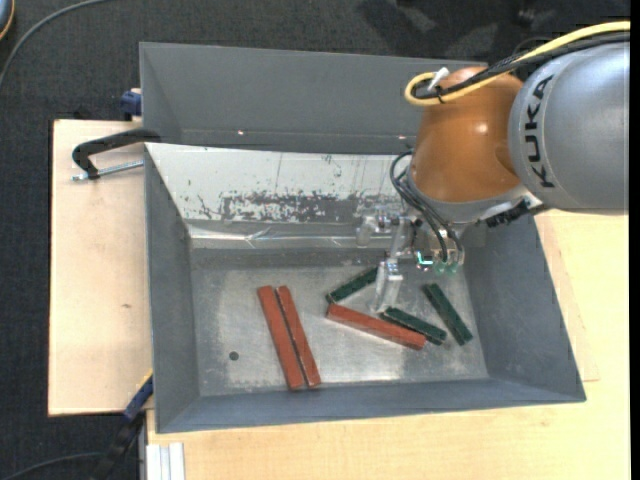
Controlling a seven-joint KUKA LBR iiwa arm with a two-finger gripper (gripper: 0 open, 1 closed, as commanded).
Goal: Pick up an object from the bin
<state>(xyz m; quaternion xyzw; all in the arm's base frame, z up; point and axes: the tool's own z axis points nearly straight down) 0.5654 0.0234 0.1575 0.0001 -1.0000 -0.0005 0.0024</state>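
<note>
My gripper (386, 290) hangs low over the right half of the bin, below the orange cover. Its tip is just above a flat red bar (372, 326) that lies slanted on the bin floor. A dark green bar (351, 286) lies right beside the tip on its left, and part of that bar is hidden behind it. Another dark green bar (416, 325) lies alongside the red bar's right end. A third green bar (447, 313) lies a little further right.
Two long red bars (288, 337) lie side by side left of the middle, well away from the gripper. The bin's sloped right wall stands close to the green bars. The arm and its cables cover the upper right corner.
</note>
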